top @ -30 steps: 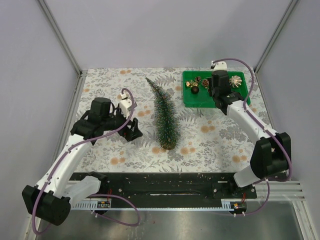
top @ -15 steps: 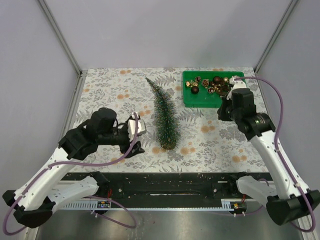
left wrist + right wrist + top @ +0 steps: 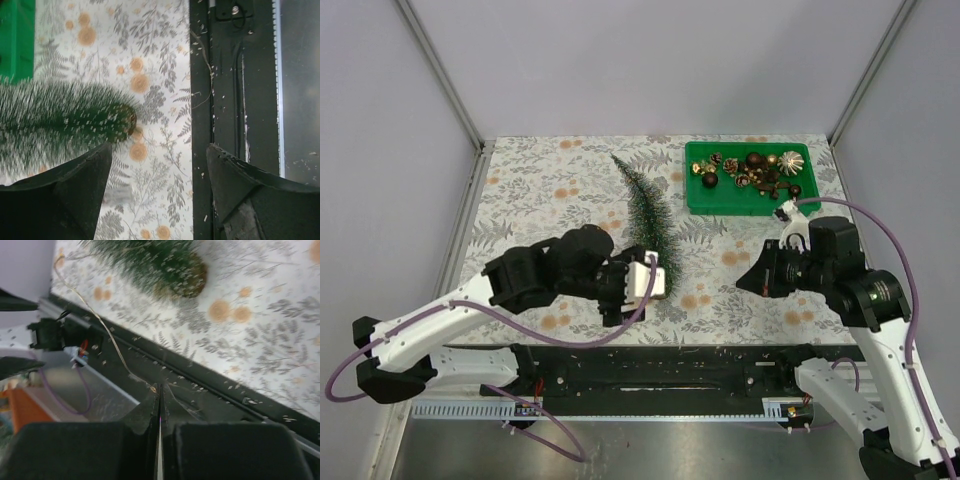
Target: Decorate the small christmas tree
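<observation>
Near the black rail [image 3: 650,365], the small christmas tree [image 3: 645,225] lies on its side on the surface [image 3: 540,190], with its base [image 3: 129,117] toward the arms and its tip slanting far-left. The left tool [image 3: 159,150], spread wide, is nearer, and the base sits just off its left finger. The right tool [image 3: 159,395], pressed together and seemingly pinching a thin gold thread [image 3: 100,325], hangs apart on the right. Beyond it stands the green tray [image 3: 720,208].

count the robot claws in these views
2. The left claw is open beside the base of the small christmas tree; the right claw is shut, right of the tree, nearer than the green tray.
</observation>
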Motion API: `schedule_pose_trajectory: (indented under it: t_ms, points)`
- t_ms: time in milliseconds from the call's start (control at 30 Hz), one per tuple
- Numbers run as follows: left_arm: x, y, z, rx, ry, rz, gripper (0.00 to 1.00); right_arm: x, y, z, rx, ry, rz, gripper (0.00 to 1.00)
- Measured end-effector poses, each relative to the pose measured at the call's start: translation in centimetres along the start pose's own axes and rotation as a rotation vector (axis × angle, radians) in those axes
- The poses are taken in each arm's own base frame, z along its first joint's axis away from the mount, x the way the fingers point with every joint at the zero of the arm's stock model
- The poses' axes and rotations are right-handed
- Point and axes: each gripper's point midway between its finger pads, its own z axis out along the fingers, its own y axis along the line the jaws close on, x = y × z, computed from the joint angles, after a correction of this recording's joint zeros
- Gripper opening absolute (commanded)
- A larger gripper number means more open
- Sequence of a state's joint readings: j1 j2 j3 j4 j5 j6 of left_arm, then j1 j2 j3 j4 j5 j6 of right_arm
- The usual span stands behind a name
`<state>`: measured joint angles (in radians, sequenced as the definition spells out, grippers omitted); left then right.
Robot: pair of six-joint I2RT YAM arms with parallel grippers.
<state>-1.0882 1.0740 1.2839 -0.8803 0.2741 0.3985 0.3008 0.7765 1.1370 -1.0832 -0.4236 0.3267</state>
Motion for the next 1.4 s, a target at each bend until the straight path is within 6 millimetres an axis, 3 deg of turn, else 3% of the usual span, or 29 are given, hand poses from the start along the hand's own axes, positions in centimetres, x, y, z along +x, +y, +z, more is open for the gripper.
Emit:
schedule_pose_trajectory:
  t_ms: [233,367,633,833,1000,1267,1400]
  points:
    - [-2.0,-2.7,1.3,0.058,-0.044,0.124,0.84,4.9,4.4,-1.8,-0.300,0.124,0.076,0.00]
    - [-2.6,-3.9,2.6,0.077,-0.062,0.150,0.95,6.2,6.0,-1.8,-0.444,0.142,0.164,0.00]
    - [-3.9,-3.9,6.0,0.060,-0.060,-0.029,0.99,4.5,7.0,0.1,-0.611,0.040,0.315,0.00]
    - [-4.3,-3.9,6.0,0.057,-0.082,-0.160,0.99,2.6,7.5,0.6,-0.682,-0.029,0.375,0.00]
    - [-4.0,-2.1,6.0,0.037,-0.095,-0.334,0.99,1.2,8.6,0.6,-0.736,-0.067,0.365,0.00]
    - [-4.5,-2.5,5.9,0.104,-0.116,-0.439,0.99,1.8,11.0,4.0,-0.774,0.033,0.344,0.00]
    - [-3.2,-2.3,6.3,0.134,-0.104,-0.492,0.98,1.5,10.8,5.6,-0.744,0.028,0.350,0.00]
